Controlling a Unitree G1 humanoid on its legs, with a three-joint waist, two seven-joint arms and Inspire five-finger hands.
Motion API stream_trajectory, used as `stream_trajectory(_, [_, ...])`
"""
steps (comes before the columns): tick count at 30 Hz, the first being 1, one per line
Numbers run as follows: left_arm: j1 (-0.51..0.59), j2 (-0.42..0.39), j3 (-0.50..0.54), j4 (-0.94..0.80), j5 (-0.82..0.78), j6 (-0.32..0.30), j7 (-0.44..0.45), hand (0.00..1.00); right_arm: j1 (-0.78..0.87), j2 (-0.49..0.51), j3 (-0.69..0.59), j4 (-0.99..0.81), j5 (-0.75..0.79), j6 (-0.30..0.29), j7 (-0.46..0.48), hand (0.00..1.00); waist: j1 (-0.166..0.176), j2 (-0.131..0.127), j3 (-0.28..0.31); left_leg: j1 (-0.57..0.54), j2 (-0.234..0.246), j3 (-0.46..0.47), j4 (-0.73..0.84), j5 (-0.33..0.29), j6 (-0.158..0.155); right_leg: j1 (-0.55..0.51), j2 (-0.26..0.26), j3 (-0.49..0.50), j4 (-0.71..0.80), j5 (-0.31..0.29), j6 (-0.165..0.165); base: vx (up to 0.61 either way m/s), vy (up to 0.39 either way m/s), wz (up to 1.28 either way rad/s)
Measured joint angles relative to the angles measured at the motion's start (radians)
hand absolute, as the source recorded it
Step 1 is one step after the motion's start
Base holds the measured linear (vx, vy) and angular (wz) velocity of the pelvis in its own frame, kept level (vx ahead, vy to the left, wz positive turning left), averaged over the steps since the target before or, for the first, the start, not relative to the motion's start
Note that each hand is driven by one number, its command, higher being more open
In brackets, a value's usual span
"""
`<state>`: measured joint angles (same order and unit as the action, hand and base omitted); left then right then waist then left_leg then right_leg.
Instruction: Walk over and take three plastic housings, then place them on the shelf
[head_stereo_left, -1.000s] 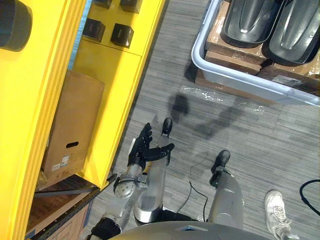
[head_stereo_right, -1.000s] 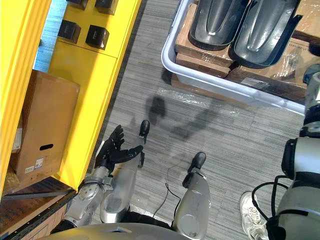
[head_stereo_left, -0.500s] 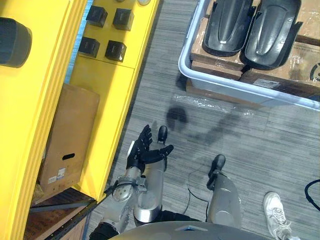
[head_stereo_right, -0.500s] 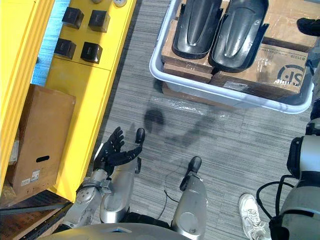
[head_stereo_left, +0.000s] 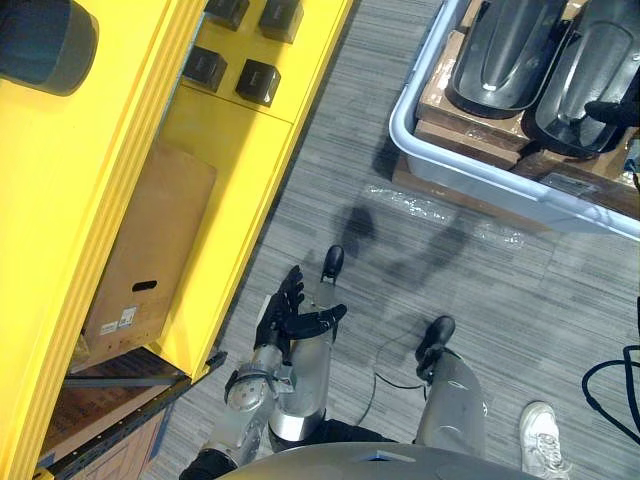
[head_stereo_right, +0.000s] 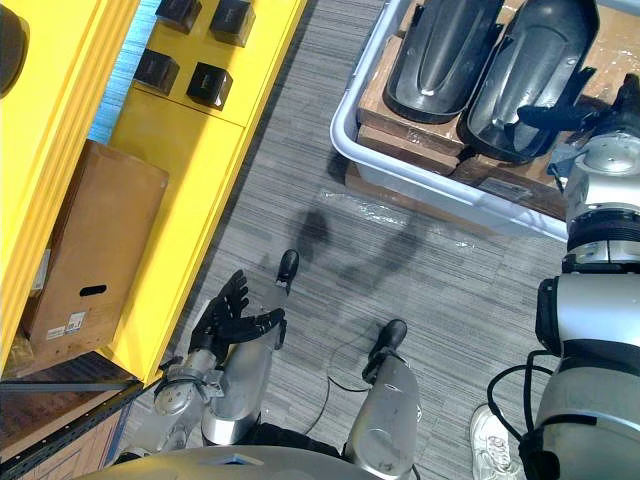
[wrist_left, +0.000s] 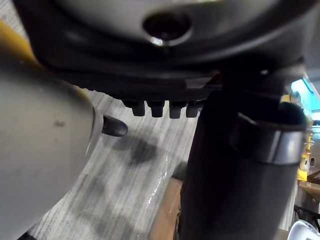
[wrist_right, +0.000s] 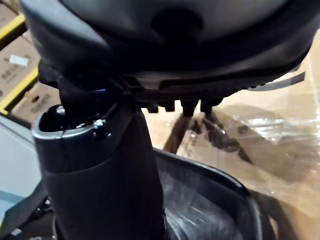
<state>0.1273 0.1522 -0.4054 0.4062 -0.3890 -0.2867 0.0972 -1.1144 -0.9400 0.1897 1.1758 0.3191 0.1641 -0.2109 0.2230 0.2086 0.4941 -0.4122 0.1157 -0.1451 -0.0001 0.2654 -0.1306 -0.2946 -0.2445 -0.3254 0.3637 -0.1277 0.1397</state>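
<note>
Grey floor (head_stereo_left: 500, 290) runs between a yellow shelf (head_stereo_left: 230, 130) and a tub (head_stereo_left: 470, 175) where two dark housings (head_stereo_right: 445, 50) lie on cardboard (head_stereo_right: 383, 95). The right hand (head_stereo_right: 565, 112) hovers over the right one with straight fingers. The left hand (head_stereo_left: 290, 315) hangs open and empty. The housings look light, stiff and slick, best gripped by a rim.

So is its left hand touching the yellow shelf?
Apart. The left eye view shows grey floor between the left hand and the yellow shelf.

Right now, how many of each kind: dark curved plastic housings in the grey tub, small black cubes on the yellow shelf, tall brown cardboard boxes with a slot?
Dark curved plastic housings: 2
Small black cubes: 4
Tall brown cardboard boxes: 1
Total: 7
</note>
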Motion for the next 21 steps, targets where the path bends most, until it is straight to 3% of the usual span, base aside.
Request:
stream_trajectory(4, [-0.001, 0.0, -0.017, 0.001, -0.002, 0.0, 0.016, 1.0, -0.003, 0.001, 0.009, 0.007, -0.042, 0.027, 0.009, 1.0, 0.0, 0.0, 0.0, 0.0, -0.002, 0.002, -0.006, 0.0, 0.0, -0.009, 0.0, -0.002, 0.001, -0.003, 0.0, -0.03, -0.047, 0.01])
stream_trajectory(5, [-0.003, 0.0, -0.019, 0.001, -0.002, 0.0, 0.024, 1.0, -0.003, 0.001, 0.018, 0.01, -0.062, 0.034, 0.011, 0.0, 0.002, 0.0, 0.0, -0.001, -0.001, 0.001, -0.009, 0.0, -0.001, -0.012, 0.0, -0.002, 0.002, -0.004, -0.001, -0.04, -0.047, -0.01])
stream_trajectory(13, [-0.008, 0.0, -0.021, 0.005, -0.045, 0.004, 0.03, 1.0, -0.048, -0.024, 0.015, 0.034, -0.285, 0.187, -0.007, 0.0, 0.004, 0.0, 0.0, -0.004, -0.013, -0.014, -0.022, 0.011, 0.001, -0.015, -0.014, -0.018, 0.02, -0.015, 0.005, 0.0, -0.067, 0.07])
stream_trajectory(18, [-0.008, 0.0, -0.017, 0.008, -0.05, 0.007, 0.041, 1.0, -0.062, -0.05, -0.028, 0.058, -0.269, 0.269, -0.025, 0.0, 0.003, 0.0, 0.0, -0.004, -0.018, -0.019, -0.022, 0.012, 0.001, -0.014, -0.019, -0.022, 0.025, -0.02, 0.006, 0.0, -0.072, 0.04])
stream_trajectory(21, [-0.008, 0.0, -0.01, 0.017, -0.076, 0.009, 0.069, 1.0, -0.064, -0.057, -0.084, 0.085, -0.157, 0.303, -0.039, 0.0, -0.004, 0.0, 0.0, -0.005, -0.017, -0.018, -0.022, 0.012, 0.001, -0.014, -0.018, -0.022, 0.024, -0.02, 0.005, -0.01, -0.077, -0.01])
